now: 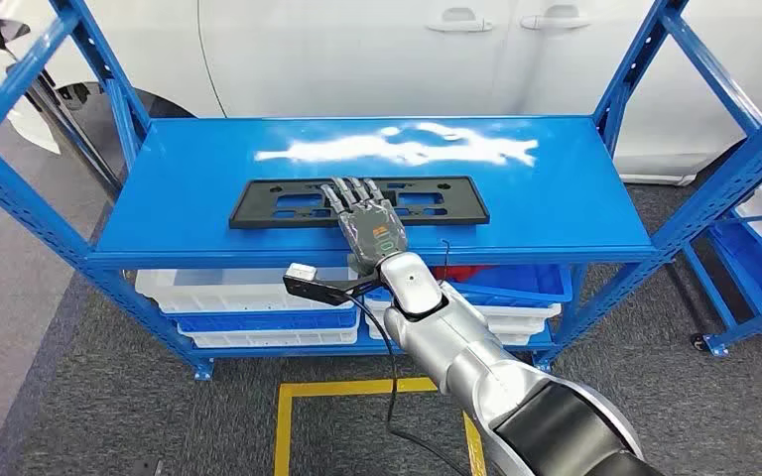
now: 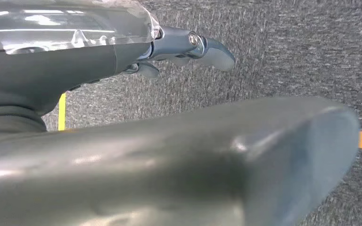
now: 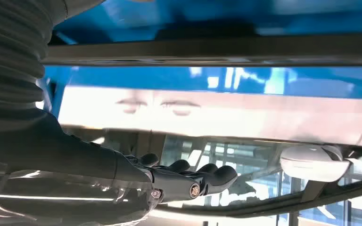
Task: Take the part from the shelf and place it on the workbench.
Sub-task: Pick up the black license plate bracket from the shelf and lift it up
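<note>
Silver metal forms the right arm point(image 1: 456, 342), which reaches forward from the near edge toward a blue shelf point(image 1: 556, 198). Its right robot hand point(image 1: 365, 220) is flat and palm down, fingers straight and close together, hovering above the near middle of a flat black part point(image 1: 258, 203); it holds nothing. That part lies on the top of the shelf, its long axis running side to side, across the line of the arm, and it extends past the hand both ways. The left robot hand point(image 2: 188, 47) hangs over grey carpet, well away from the shelf; it is open. Below the shelf top, white bins point(image 1: 248, 293) and blue bins point(image 1: 516, 283) sit stacked, contents hidden.
</note>
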Available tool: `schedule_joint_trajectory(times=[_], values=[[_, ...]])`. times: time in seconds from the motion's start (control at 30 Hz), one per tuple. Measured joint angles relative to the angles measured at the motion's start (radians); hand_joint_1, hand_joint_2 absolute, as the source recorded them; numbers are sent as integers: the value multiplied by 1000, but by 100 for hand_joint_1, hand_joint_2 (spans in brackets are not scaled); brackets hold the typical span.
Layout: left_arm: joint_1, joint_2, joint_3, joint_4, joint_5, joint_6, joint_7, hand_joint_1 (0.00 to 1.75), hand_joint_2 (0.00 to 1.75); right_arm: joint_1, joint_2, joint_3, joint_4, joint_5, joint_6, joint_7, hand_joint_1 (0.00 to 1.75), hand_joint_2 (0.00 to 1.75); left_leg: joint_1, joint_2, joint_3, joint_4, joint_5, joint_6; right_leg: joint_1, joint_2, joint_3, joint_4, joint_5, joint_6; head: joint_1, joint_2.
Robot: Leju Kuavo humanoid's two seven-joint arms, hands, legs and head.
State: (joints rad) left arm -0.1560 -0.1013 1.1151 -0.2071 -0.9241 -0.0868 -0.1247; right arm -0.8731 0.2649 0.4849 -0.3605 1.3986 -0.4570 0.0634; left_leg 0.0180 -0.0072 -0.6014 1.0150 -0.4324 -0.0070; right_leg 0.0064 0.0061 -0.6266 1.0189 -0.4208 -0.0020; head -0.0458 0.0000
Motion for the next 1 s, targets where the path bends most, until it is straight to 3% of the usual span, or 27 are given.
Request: schedule_joint_trajectory(times=[0.07, 0.13, 0.23, 0.3, 0.33, 0.43, 0.5, 0.6, 0.67, 0.7, 0.77, 0.8, 0.83, 0.87, 0.9, 0.97, 1.0], values=[[-1, 0, 0, 0, -1, 0, 0, 0, 0, 0, 0, 10, 1, 18, -2, 15, 0, 175, 0, 0, 1, 0, -2, -6, -2, 0, 2, -4, 2, -5, 0, 0], [-2, -1, -1, 0, -3, 1, -1, 0, 0, -1, 0, 34, 2, 59, -3, 50, 0, 175, 1, 2, -10, 31, -25, -15, -7, 0, 9, -12, 4, -16, 0, 0], [-3, -2, -1, 0, -6, 2, -3, 0, 0, -1, 0, 70, 7, 111, 0, 89, 0, 175, 3, 2, -90, 207, -110, -22, -7, -2, 16, -16, 2, -27, 0, 0], [-2, -2, -1, 0, -6, 2, -4, 0, 0, 2, 0, 85, 13, 125, 12, 94, 0, 175, 3, 2, -131, 283, -124, -24, -5, -1, 17, -15, 0, -29, 0, 0], [-2, -1, -1, 0, -6, 2, -5, 0, 0, 3, 0, 90, 16, 128, 20, 93, 0, 175, 3, 2, -125, 265, -103, -23, -4, -1, 18, -14, -1, -29, 0, 0], [-4, -1, -1, 0, -6, 2, -7, 0, 0, 3, 4, 101, 22, 129, 42, 84, 0, 175, 2, 3, -37, 74, -11, -16, -2, 1, 21, -5, -10, -21, 0, 0], [-6, -1, -1, 0, -6, 2, -8, 0, 0, 2, 7, 106, 24, 123, 51, 76, 0, 175, -2, 2, -6, 11, 2, -9, 2, 1, 18, 1, -13, -13, 0, 0], [-5, -2, -1, 0, -6, 1, -8, 0, 0, 2, 9, 110, 28, 113, 61, 67, 0, 175, -3, 0, -5, 6, 2, 2, 2, 1, 18, -1, -13, -2, 0, 0], [-5, -2, -1, 0, -6, 0, -8, 0, 0, 1, 10, 111, 28, 109, 64, 64, 0, 175, 1, 0, -2, 0, 6, 13, 0, 0, 10, 21, -31, 9, 0, 0], [-6, -2, -1, 0, -5, 0, -8, 0, 0, 0, 10, 111, 28, 107, 64, 63, 0, 175, 4, 1, 0, -3, 8, 18, -1, 0, -8, 60, -55, 14, 0, 0], [-6, -2, -1, 0, -5, -1, -9, 0, 0, 2, 9, 111, 30, 106, 67, 61, 0, 175, 3, 2, 0, -4, 8, 24, -7, -1, -72, 192, -118, 24, 0, 0], [-5, -2, -1, 0, -5, -1, -9, 0, 0, 4, 9, 111, 31, 106, 68, 60, 0, 175, 3, 2, 0, -4, 8, 24, -9, -1, -103, 254, -139, 27, 0, 0], [-5, -2, -1, 0, -4, -1, -9, 0, 0, 6, 9, 111, 33, 106, 69, 60, 0, 175, 3, 1, 1, -4, 7, 24, -11, -1, -123, 289, -143, 29, 0, 0], [-4, -2, -1, 0, -4, -1, -9, 0, 0, 7, 9, 111, 34, 106, 69, 60, 0, 175, 3, 1, 1, -3, 6, 24, -12, -1, -123, 284, -127, 29, 0, 0], [-4, -2, -1, 0, -4, -1, -9, 0, 0, 7, 9, 111, 35, 105, 69, 59, 0, 175, 3, 0, 2, -2, 5, 23, -12, -1, -104, 239, -95, 27, 0, 0], [-4, -2, -1, 0, -3, -1, -9, 0, 0, 4, 10, 111, 35, 104, 70, 59, 0, 175, 1, -2, 4, 0, 2, 18, -10, -1, -37, 95, -26, 17, 0, 0], [-4, -2, -1, 0, -2, -2, -9, 0, 0, 2, 10, 111, 35, 104, 71, 58, 0, 175, 0, -2, 4, 1, 0, 14, -7, -1, -12, 41, -8, 12, 0, 0]])
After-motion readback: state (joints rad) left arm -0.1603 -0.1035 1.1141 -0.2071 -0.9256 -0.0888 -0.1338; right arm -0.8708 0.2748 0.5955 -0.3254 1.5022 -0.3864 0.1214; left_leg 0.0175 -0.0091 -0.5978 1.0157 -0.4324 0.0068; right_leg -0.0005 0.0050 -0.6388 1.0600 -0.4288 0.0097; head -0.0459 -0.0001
